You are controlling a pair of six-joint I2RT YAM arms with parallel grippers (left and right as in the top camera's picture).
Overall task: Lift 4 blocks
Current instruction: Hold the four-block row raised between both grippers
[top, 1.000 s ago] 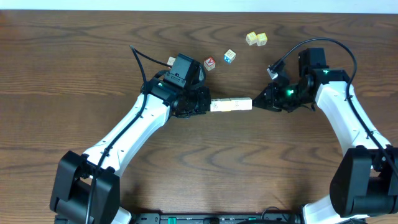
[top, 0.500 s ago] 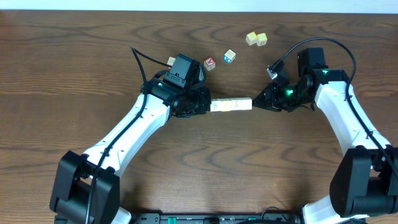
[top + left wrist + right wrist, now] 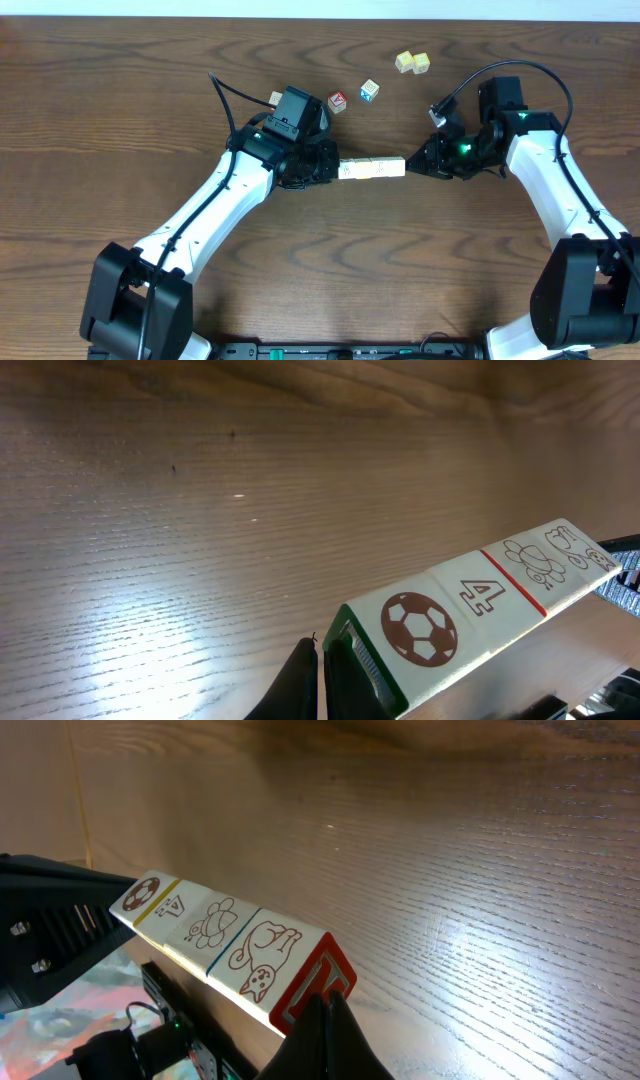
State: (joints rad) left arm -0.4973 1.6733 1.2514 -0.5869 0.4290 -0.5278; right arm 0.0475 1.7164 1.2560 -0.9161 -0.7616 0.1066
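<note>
L gripper (image 3: 320,685) clenched empty, tips at ball end of 4 blocks (image 3: 372,169) row, R gripper (image 3: 325,1020) same at cat end, fingers mostly cropped in wrist cams

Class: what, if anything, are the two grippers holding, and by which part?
The row of four blocks, clamped between them: the left gripper presses one end face, the right gripper the other.
</note>
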